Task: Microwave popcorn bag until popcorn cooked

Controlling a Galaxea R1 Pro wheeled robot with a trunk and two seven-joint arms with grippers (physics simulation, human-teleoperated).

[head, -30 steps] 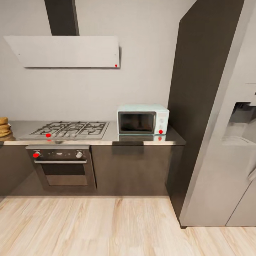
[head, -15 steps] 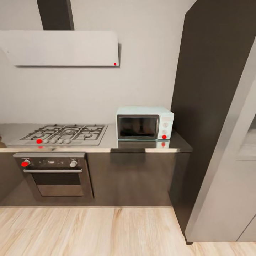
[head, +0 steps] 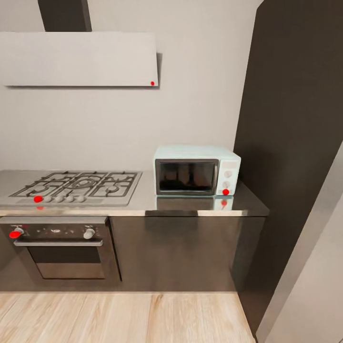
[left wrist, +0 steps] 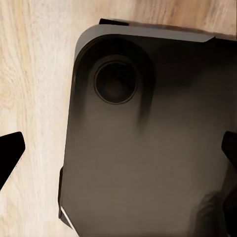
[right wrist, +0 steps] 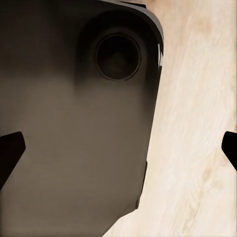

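The microwave [head: 196,170] sits shut on the table [head: 143,202], door glass dark, its white knob panel toward the tall dark cabinet [head: 290,143], with the gas hob [head: 76,186] just beside it and the oven [head: 59,247] below. The popcorn bag is nowhere on the stretch of table on show, so the step in hand looks like a search on the move. Both wrist views look down over the robot's dark base [left wrist: 148,148] and the wooden floor [head: 124,317]: the left end effector [left wrist: 118,153] hangs released, fingertips wide apart, and the right end effector [right wrist: 118,148] likewise, nothing held. Best play: roll along the table front, sweep the head past the hob side, and square up before reaching.
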